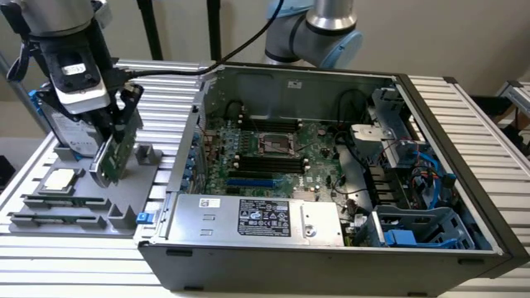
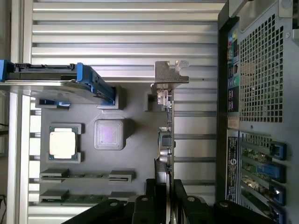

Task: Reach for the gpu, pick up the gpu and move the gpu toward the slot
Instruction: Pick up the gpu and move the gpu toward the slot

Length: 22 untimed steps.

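Observation:
The gpu (image 1: 110, 160) is a green card standing on edge, slightly tilted, over the grey holder tray (image 1: 83, 223) at the exterior view's left. My gripper (image 1: 118, 133) comes down from above and is shut on its upper edge. In the wrist view the gpu (image 2: 167, 133) runs edge-on away from the fingers (image 2: 150, 193), which press on both faces, and its silver bracket (image 2: 169, 74) is at the far end. Whether the card has left its holder I cannot tell. The blue slot (image 1: 250, 184) lies on the motherboard inside the open computer case (image 1: 331, 261).
On the tray, a hard drive with blue rails (image 1: 66, 133) stands just behind the gpu, with a processor chip (image 1: 59, 180) and memory sticks (image 1: 62, 202) in front. The case's side wall (image 1: 192, 143) rises between the tray and the motherboard. The case's rear panel (image 2: 261, 70) is close by.

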### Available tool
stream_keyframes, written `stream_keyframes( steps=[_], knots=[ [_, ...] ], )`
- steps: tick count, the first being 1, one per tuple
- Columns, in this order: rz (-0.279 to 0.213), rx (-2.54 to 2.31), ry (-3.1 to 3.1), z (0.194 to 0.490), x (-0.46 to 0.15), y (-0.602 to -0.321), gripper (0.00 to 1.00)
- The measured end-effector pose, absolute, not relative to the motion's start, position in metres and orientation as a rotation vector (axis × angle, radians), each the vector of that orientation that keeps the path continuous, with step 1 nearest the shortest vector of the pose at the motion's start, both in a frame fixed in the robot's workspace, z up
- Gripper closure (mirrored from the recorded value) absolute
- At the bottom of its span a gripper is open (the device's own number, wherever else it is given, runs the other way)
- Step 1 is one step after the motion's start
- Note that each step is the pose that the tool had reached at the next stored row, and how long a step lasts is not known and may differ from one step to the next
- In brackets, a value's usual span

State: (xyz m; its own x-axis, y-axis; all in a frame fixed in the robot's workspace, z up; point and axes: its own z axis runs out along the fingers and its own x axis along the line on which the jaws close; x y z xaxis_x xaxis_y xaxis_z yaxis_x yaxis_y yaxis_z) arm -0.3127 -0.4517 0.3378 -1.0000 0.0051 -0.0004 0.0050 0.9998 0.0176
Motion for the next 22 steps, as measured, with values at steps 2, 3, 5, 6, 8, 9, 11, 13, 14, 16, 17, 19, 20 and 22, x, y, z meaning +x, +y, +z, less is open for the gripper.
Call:
stream_keyframes(
  steps=[2,3,5,6,8,9,11,13,14,16,17,19,20,22],
  knots=[
    [0.028,0.008,3.141,0.347,-0.31,-0.452,0.74],
    [0.028,0.008,3.142,0.351,-0.308,-0.452,0.74],
    [0.028,0.008,3.142,0.36,-0.304,-0.452,0.74],
    [0.028,0.008,3.143,0.365,-0.301,-0.452,0.74],
    [0.028,0.008,3.144,0.374,-0.295,-0.452,0.74],
    [0.028,0.008,3.145,0.378,-0.291,-0.452,0.74],
    [0.029,0.008,3.146,0.388,-0.283,-0.452,0.74],
    [0.03,0.008,3.147,0.397,-0.275,-0.453,0.74],
    [0.031,0.008,3.148,0.401,-0.271,-0.453,0.74],
    [0.032,0.008,3.149,0.41,-0.262,-0.453,0.74],
    [0.033,0.008,3.15,0.415,-0.258,-0.453,0.74],
    [0.036,0.008,3.152,0.424,-0.248,-0.453,0.74],
    [0.037,0.008,3.153,0.429,-0.244,-0.453,0.74],
    [0.041,0.008,3.155,0.437,-0.235,-0.453,0.74]
  ],
)
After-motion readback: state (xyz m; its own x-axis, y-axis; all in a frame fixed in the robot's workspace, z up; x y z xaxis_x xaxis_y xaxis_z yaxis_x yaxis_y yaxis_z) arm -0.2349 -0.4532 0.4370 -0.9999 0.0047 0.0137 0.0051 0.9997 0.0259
